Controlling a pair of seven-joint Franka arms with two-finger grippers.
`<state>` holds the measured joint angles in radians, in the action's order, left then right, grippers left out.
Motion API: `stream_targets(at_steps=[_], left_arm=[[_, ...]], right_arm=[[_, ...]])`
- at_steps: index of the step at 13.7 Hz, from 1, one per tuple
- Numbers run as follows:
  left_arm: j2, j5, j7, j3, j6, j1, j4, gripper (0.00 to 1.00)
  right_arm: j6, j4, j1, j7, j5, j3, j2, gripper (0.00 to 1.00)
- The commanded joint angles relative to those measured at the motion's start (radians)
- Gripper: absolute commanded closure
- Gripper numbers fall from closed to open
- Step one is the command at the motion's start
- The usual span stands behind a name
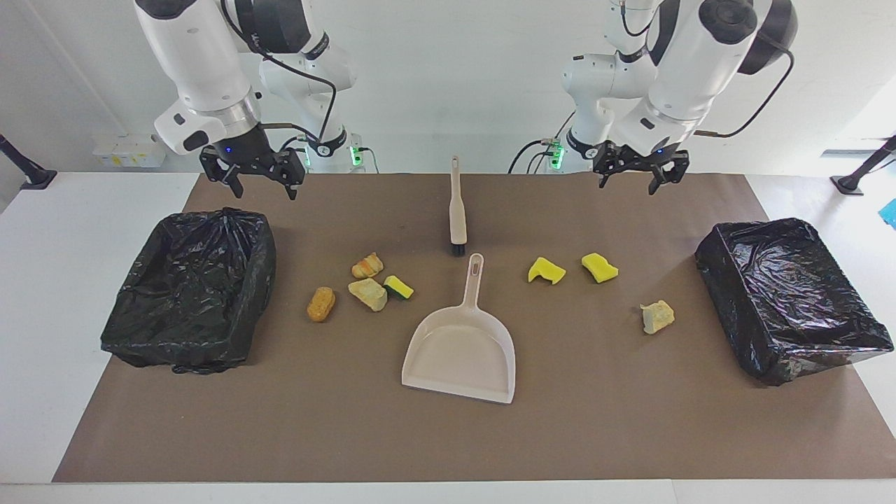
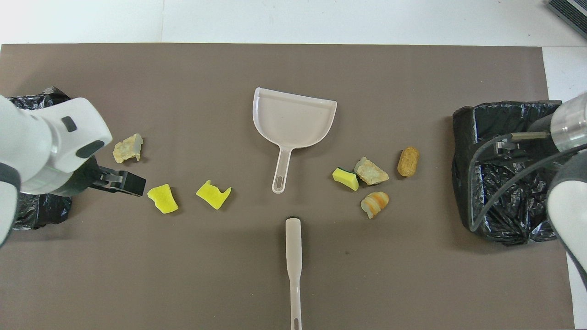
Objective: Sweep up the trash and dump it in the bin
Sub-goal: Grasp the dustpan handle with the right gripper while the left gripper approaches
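On the white table [image 1: 42, 280], a brown mat [image 1: 448, 441] covers most of the top. Dial used below: centre at the tip of the dustpan handle, 12 o'clock pointing away from the robots, 3 o'clock toward the right arm's end.

Bins: 2, both lined with black bags. One [image 1: 189, 290] at 3 o'clock, at the mat's end; the other [image 1: 791, 297] at 9 o'clock, at the other end.

Grippers: 2, both in the air, holding nothing.
- right gripper [image 1: 264, 190]: fingers spread wide, up above the 3 o'clock bin.
- left gripper [image 1: 628, 183]: fingers spread wide, up above the mat on the 9 o'clock side. Nearest scraps lie flat on the mat below it, well apart from the fingers.

Dustpan [image 2: 293, 114]: 1, beige, flat on the mat, pan at 12 o'clock, handle pointing at the robots.

Brush [image 2: 293, 261]: 1, beige, at 6 o'clock, in line with the handle, just short of it, not touching.

Trash [image 2: 371, 172]: 7 scraps, all on the mat, none in a bin or the pan.
- 3 o'clock group, 4 pieces: green-backed yellow sponge [image 2: 345, 178] touching a tan lump, an orange-brown oblong [image 2: 408, 162] near them, a striped orange lump [image 2: 374, 204] toward 4 o'clock.
- 9 o'clock group, 3 pieces: two yellow sponge pieces [image 2: 213, 194] [image 2: 163, 198] side by side, a pale tan lump [image 2: 128, 149] toward 10 o'clock.
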<state>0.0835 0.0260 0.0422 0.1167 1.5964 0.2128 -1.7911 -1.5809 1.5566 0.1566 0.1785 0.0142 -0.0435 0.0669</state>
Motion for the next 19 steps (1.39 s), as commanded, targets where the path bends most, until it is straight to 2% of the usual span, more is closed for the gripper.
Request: stream_targets(at_steps=[1, 3, 4, 6, 9, 11, 14, 17, 19], left_arm=[[0.087, 0.014, 0.001, -0.016, 0.086, 0.078, -0.15, 0.0], [0.168, 0.04, 0.01, -0.017, 0.178, 0.158, -0.276, 0.0], [0.202, 0.04, 0.011, -0.016, 0.229, 0.189, -0.337, 0.0], [0.216, 0.042, 0.019, -0.015, 0.272, 0.246, -0.399, 0.0], [0.242, 0.06, 0.164, -0.015, 0.4, 0.374, -0.514, 0.0], [0.237, 0.06, 0.285, -0.015, 0.494, 0.469, -0.577, 0.0], [0.202, 0.06, 0.52, -0.015, 0.757, 0.638, -0.724, 0.0], [0.127, 0.06, 0.628, -0.015, 0.864, 0.724, -0.732, 0.0], [0.098, 0.06, 0.657, -0.015, 0.892, 0.757, -0.732, 0.0]], right_arm=[[-0.052, -0.082, 0.041, 0.126, -0.028, 0.024, 0.112, 0.0], [-0.105, -0.108, 0.073, 0.238, -0.029, 0.027, 0.192, 0.0], [-0.102, -0.153, 0.073, 0.266, -0.067, 0.045, 0.247, 0.0], [-0.105, -0.207, 0.078, 0.355, -0.147, 0.06, 0.333, 0.0], [-0.151, -0.217, 0.18, 0.563, -0.189, 0.091, 0.414, 0.0], [-0.197, -0.216, 0.199, 0.607, -0.262, 0.094, 0.441, 0.0], [-0.279, -0.207, 0.282, 0.638, -0.254, 0.116, 0.482, 0.0], [-0.297, -0.179, 0.319, 0.563, -0.163, 0.119, 0.501, 0.0], [-0.323, -0.175, 0.34, 0.556, -0.163, 0.119, 0.514, 0.0]])
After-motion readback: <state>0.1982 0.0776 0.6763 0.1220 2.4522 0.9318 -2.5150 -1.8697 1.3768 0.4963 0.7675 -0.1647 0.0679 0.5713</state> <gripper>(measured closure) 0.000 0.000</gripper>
